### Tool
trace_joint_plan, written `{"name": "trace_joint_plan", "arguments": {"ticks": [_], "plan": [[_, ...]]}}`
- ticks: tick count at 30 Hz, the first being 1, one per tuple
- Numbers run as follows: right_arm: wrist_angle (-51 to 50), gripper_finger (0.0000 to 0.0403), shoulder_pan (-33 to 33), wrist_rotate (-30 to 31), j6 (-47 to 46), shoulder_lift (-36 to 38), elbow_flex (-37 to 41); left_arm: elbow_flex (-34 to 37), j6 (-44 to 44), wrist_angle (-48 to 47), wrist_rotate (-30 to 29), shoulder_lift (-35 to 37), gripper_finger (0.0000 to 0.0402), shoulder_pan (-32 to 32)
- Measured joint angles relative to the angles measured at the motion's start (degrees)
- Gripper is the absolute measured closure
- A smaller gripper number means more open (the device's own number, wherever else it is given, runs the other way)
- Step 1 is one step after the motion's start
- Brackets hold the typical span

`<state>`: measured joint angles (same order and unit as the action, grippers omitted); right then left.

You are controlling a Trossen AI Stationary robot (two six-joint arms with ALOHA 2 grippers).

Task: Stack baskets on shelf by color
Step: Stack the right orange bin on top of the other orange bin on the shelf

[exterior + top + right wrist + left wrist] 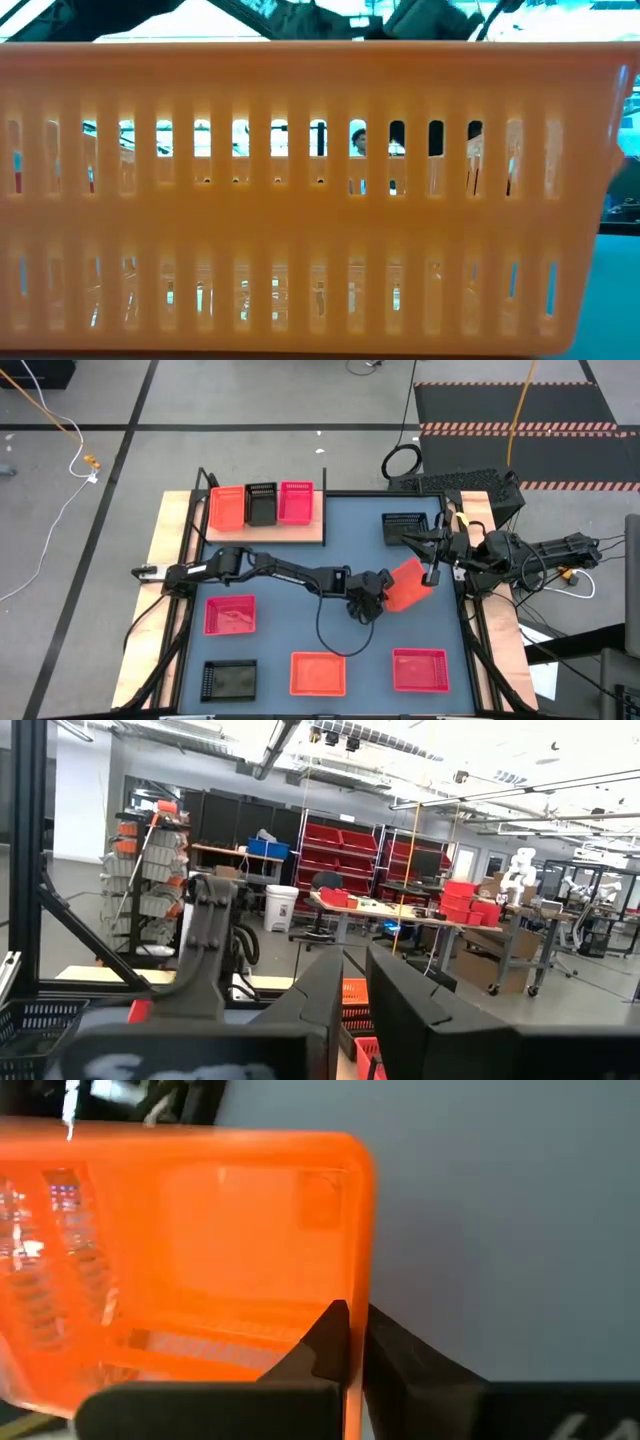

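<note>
An orange basket (405, 586) is tilted above the table's middle, between my two grippers. My left gripper (368, 603) (352, 1315) is shut on its left end, and my right gripper (432, 573) (355, 960) is near its right end. The orange basket (200, 1250) fills the left half of the left wrist view. The light-wood shelf (262, 532) lies at the far left and bears an orange basket (227, 507), a black basket (261, 504) and a pink basket (296, 501) side by side. My left gripper pinches the basket's end wall next to a corner (350, 1370), with one finger (325, 1342) inside the basket and one (410, 1365) outside. It comes from the table's left. The basket is lifted clear and tilted. My right gripper holds nothing between its nearly closed fingers, coming level from the table's right. Its own fingers touch nothing. The basket hangs clear of the table.
Loose baskets rest on the blue-grey table: black (405, 526) at the far right, pink (230, 614) at the left, black (228, 679), orange (318, 674) and pink-red (420, 668) along the near edge. The near orange basket (300, 190) blocks the low view.
</note>
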<state>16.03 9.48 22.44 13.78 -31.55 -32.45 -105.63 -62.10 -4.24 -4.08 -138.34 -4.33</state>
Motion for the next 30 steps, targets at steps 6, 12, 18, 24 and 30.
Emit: {"name": "trace_joint_plan", "arguments": {"ticks": [6,12,18,24,30], "plan": [[0.0,0.0358,0.0,0.0,-1.0,0.0,0.0,0.0,15.7,-15.2,-10.8,8.0,0.0393,-3.7],[-0.3,0.0358,0.0,0.0,-2.5,0.0,0.0,0.0,32.6,-40.8,-13.4,19.2,0.0389,-6.9],[-0.8,0.0358,0.0,0.0,-2.9,0.0,0.0,0.0,43.8,-60.4,-22.3,30.4,0.0391,-10.4],[-1.4,0.0358,0.0,0.0,-4.0,0.0,0.0,1.1,53.9,-80.9,-28.6,40.2,0.0394,-9.2],[-1.4,0.0358,0.0,0.0,-4.5,0.0,0.0,14.3,55.0,-85.0,-34.7,54.8,0.0394,-1.0]]}}
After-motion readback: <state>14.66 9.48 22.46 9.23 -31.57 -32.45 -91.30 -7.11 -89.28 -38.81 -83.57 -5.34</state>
